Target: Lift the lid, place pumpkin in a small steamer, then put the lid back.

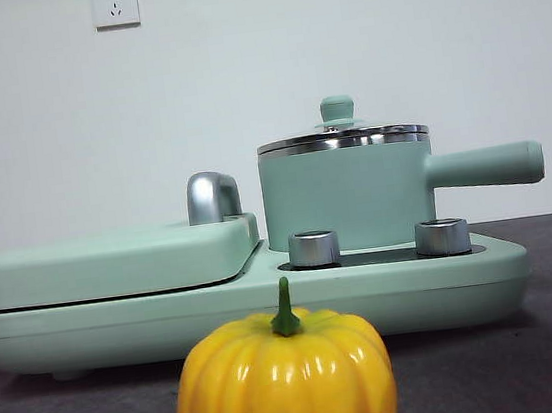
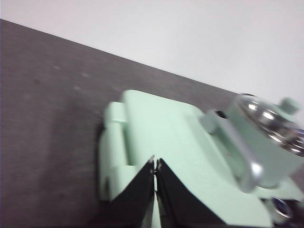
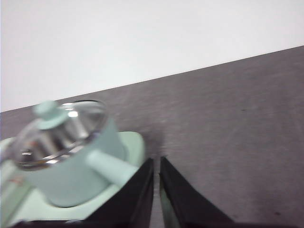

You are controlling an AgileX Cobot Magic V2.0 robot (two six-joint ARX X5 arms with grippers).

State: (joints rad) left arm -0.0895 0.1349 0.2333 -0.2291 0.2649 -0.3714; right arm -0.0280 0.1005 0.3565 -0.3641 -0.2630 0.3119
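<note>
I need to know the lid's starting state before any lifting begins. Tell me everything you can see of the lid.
The lid is a round disc with a shiny steel rim and a small mint-green knob on top; its centre looks like clear glass in the right wrist view. It sits level and closed on the small steamer, touching only the pot's rim. No gripper touches it.
</note>
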